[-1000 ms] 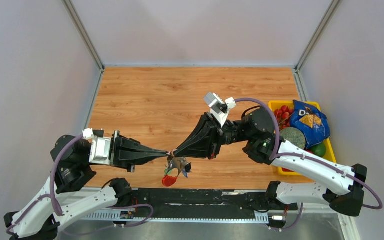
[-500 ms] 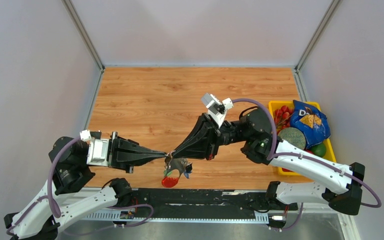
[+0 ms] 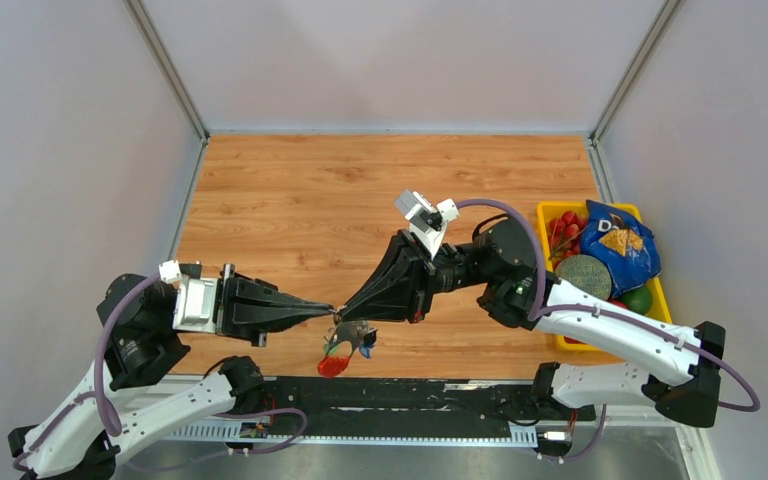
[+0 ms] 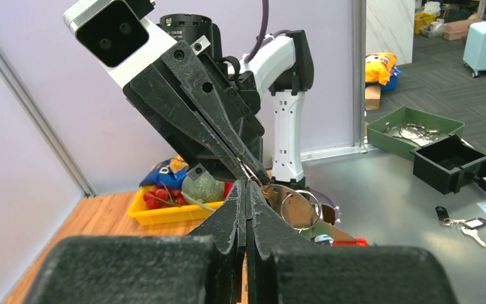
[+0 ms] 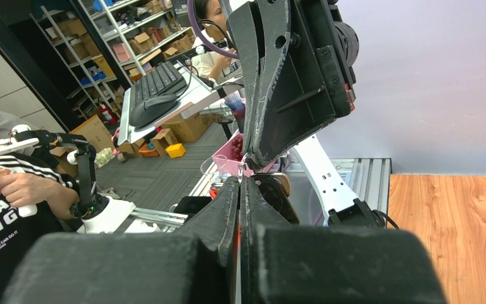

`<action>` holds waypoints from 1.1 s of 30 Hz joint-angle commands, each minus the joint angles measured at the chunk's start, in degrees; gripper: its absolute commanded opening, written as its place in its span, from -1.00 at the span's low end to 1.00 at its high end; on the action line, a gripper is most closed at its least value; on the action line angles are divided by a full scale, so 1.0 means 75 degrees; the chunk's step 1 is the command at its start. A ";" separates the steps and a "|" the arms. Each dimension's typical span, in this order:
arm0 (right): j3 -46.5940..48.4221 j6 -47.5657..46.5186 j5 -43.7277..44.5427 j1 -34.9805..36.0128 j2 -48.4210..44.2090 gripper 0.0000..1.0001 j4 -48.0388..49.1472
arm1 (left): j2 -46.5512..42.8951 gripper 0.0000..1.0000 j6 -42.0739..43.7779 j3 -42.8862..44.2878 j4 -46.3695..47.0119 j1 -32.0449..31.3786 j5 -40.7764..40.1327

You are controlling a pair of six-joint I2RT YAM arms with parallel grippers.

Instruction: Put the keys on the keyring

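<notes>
My left gripper (image 3: 332, 308) and right gripper (image 3: 346, 307) meet tip to tip above the table's near edge, both shut. The keyring (image 3: 348, 338) hangs just below that point, with its red oval tag (image 3: 332, 366) lowest. In the left wrist view my shut left gripper (image 4: 247, 185) touches the right fingers (image 4: 212, 120), and the thin ring (image 4: 300, 206) and silver strap hang just right of them. In the right wrist view the right gripper (image 5: 243, 180) pinches thin ring wire. I cannot make out the black-headed key.
A yellow bin (image 3: 545, 208) with a blue snack bag (image 3: 615, 240), red fruit and a green fruit stands at the table's right edge, behind my right arm. A black rail (image 3: 410, 395) runs along the near edge. Grey walls close the sides and back.
Both grippers, still tip to tip, have barely moved. The hanging bunch and red tag are still just below them.
</notes>
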 commanded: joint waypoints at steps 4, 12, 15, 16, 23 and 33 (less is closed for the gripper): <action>0.0190 0.0095 0.0252 0.0065 -0.0039 -1.00 0.0266 | -0.0015 -0.99 0.0022 -0.0066 0.0317 -0.0032 0.0057; 0.0328 -0.0128 -0.0016 0.0123 0.0151 -1.00 -0.0054 | -0.0060 -0.99 0.0031 -0.0058 0.0311 -0.0017 0.0012; 0.0468 -0.0359 -0.0265 0.0150 0.0340 -1.00 -0.0376 | -0.0033 -0.99 0.0022 -0.0048 0.0271 -0.0021 0.0077; 0.0504 -0.0431 -0.0371 0.0158 0.0406 -1.00 -0.0460 | -0.0023 -0.99 0.0022 -0.0041 0.0252 -0.0017 0.0089; 0.0779 -0.0738 -0.0739 0.0151 0.0649 -1.00 -0.0900 | 0.0180 -0.99 0.0080 0.0174 -0.0150 -0.0031 0.0180; 0.0467 -0.0989 -0.1155 0.0157 0.0594 -1.00 -0.0947 | 0.0783 -0.99 0.0093 0.0504 -0.0728 -0.0030 0.0439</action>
